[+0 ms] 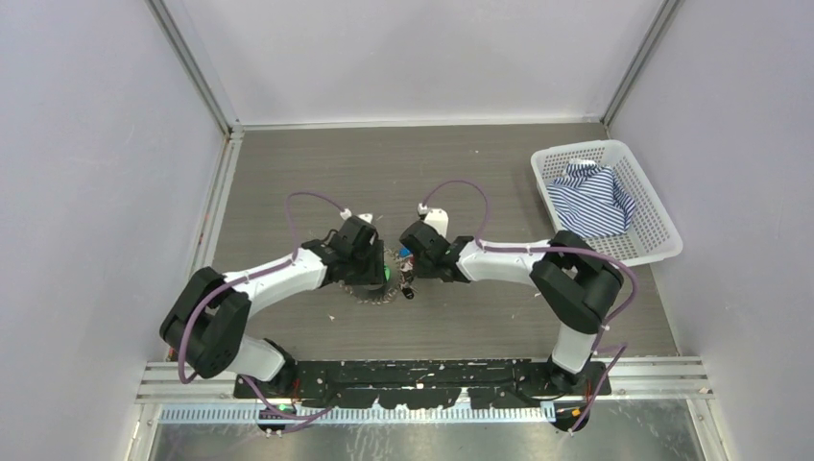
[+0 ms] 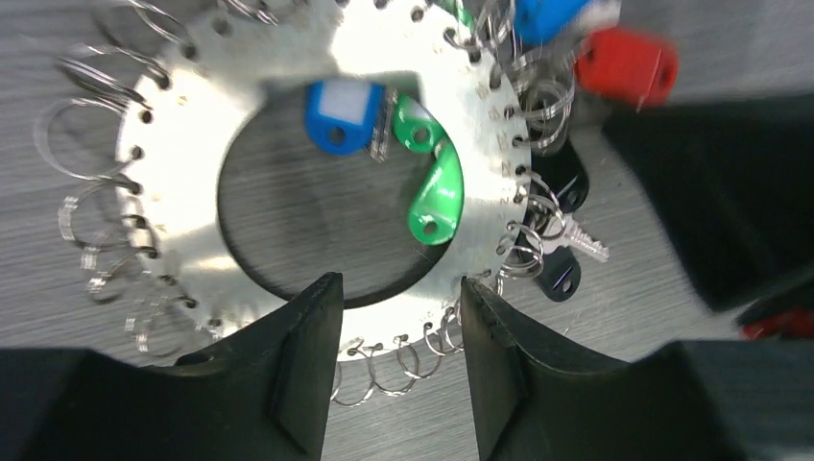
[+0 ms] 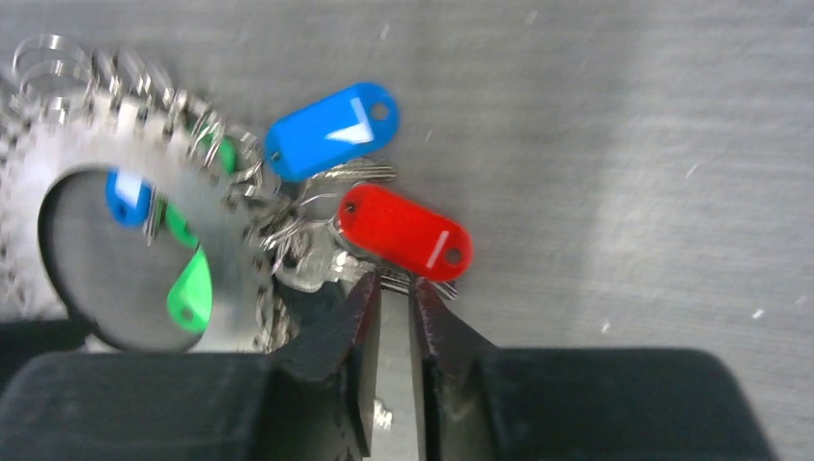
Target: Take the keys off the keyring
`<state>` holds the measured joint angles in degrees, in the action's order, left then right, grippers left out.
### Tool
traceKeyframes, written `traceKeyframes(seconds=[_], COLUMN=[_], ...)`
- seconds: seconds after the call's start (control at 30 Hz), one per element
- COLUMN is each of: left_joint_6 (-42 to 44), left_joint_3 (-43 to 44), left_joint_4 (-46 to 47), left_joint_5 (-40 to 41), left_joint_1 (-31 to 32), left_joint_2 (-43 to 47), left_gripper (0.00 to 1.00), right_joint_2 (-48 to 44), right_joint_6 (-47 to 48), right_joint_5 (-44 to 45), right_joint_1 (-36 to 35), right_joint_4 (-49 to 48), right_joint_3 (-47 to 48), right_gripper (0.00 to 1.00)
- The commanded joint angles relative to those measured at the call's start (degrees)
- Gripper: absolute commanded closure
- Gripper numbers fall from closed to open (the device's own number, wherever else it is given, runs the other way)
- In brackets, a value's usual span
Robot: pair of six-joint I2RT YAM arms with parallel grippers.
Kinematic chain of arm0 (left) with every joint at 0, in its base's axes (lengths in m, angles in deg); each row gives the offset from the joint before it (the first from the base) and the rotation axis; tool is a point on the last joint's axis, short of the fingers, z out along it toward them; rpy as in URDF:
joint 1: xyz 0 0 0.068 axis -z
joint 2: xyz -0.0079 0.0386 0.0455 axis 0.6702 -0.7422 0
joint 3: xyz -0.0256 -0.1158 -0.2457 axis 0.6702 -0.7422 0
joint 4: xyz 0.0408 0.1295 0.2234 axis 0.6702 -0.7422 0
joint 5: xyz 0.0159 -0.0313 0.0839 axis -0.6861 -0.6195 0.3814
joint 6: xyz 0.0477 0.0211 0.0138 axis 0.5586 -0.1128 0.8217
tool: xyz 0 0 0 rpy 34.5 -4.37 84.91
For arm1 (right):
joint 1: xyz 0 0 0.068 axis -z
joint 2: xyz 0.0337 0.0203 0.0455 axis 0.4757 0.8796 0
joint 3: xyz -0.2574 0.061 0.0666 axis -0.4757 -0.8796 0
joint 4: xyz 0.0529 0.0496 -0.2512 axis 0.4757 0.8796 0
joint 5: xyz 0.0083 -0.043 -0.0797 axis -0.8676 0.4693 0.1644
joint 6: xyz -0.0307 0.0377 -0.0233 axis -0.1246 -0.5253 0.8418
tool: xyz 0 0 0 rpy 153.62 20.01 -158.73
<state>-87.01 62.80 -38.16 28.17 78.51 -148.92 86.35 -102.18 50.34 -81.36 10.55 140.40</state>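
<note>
Your left jaws apart over the keyring (image 2: 182, 211) rim, your right jaws almost together at the keys (image 3: 403, 230), grip unclear to you.

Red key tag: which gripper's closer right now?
Right. The right gripper has its jaws right beside the red tag. The left gripper straddles the rim of the keyring, across the ring from that tag.

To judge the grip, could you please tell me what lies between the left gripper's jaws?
In the left wrist view, the perforated rim of the keyring and wire loops show between the open jaws of the left gripper.
</note>
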Motion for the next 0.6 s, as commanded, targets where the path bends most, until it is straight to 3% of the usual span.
traceKeyframes(seconds=[0.0,0.17,0.4,0.57], left_joint_6=[-2.58,-4.40,-8.15,-7.91], left_joint_3=[-1.59,-2.53,-3.12,-1.79], left_joint_4=[4.27,4.46,-0.89,-3.29], left_joint_5=[0.63,2.95,12.67,12.33], left_joint_1=[2.67,3.48,2.48,0.91], left_joint_2=[-2.18,-0.72,10.05,12.93], left_gripper=[0.53,0.63,0.53,0.52], right_joint_2=[3.39,3.22,-4.21,-5.80], right_joint_6=[3.22,6.19,9.42,8.70], right_joint_5=[3.18,1.63,-5.08,-6.44], right_joint_1=[4.39,7.75,5.98,1.54], right_joint_4=[3.08,3.06,1.11,1.80], right_joint_3=[2.95,5.44,3.22,3.64], right_gripper=[0.81,0.85,0.58,0.55])
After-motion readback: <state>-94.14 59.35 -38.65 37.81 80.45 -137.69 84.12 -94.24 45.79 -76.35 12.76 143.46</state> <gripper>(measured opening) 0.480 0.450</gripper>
